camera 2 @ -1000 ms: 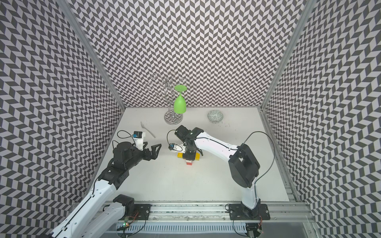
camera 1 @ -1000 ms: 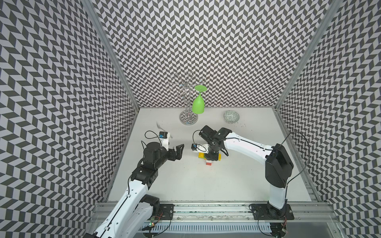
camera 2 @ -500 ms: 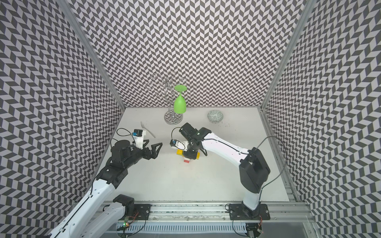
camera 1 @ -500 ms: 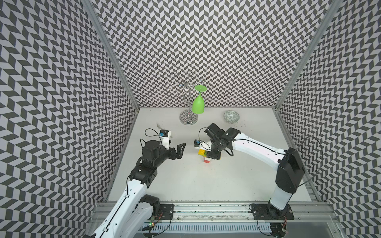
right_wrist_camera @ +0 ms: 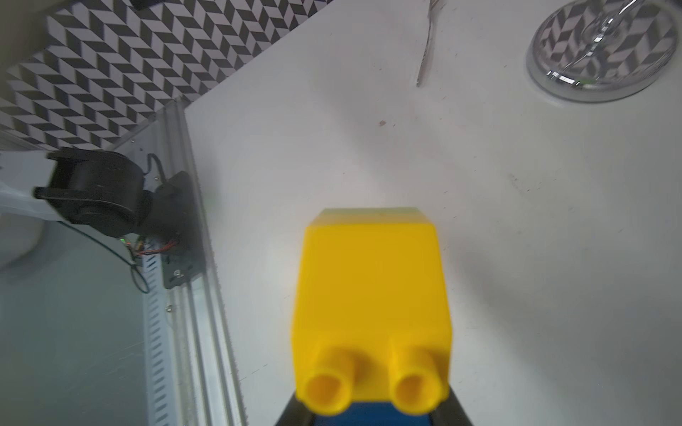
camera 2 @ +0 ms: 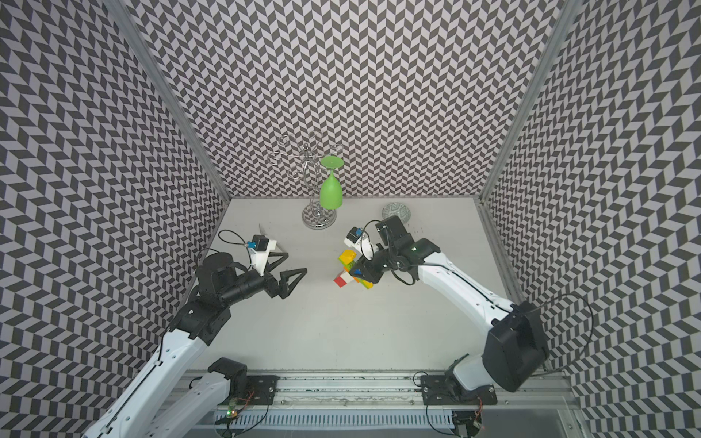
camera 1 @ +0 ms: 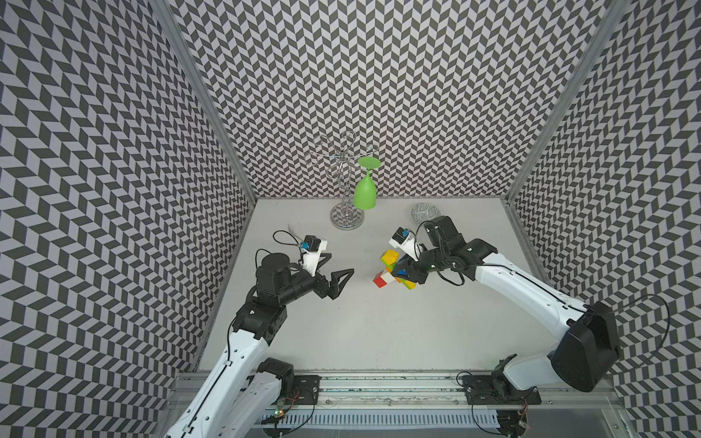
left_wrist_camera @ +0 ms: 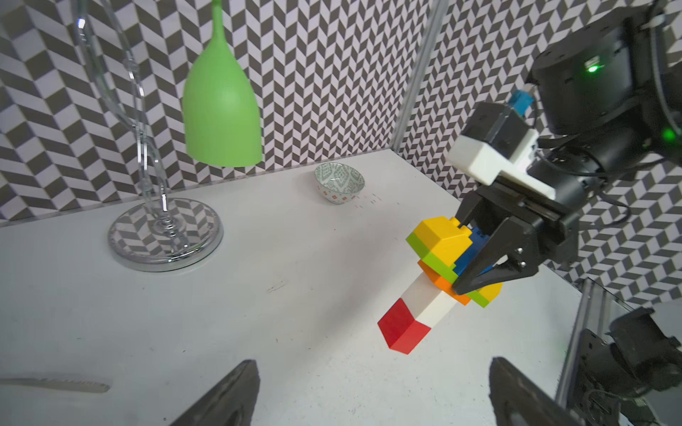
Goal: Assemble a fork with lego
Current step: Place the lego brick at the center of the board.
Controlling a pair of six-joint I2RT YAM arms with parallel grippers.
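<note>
The lego fork (camera 1: 390, 271) (camera 2: 349, 271) is one joined build: red-and-white handle, orange and lime-green crossbar, yellow and blue prongs. It hangs tilted, with the red end lowest and well above the table. My right gripper (camera 1: 404, 271) (camera 2: 362, 271) (left_wrist_camera: 476, 280) is shut on the blue prong. In the right wrist view a yellow prong (right_wrist_camera: 371, 295) fills the space ahead of that gripper (right_wrist_camera: 372, 418). My left gripper (camera 1: 341, 262) (camera 2: 296, 262) (left_wrist_camera: 372, 363) stands open and empty to the left of the fork, a short gap away. It points at the fork's red end (left_wrist_camera: 402, 328).
A chrome glass rack (camera 1: 347, 218) at the back holds an upside-down green wine glass (camera 1: 365, 191). A small patterned bowl (camera 1: 425, 213) sits at the back right, behind the right wrist. A thin pale plastic fork (left_wrist_camera: 55, 383) lies at the back left. A metal rail (camera 1: 379, 383) runs along the front edge.
My right gripper has carried the fork up and slightly back-right and tilted it, and that arm's elbow has swung right. My left gripper has edged right toward the fork, still open.
</note>
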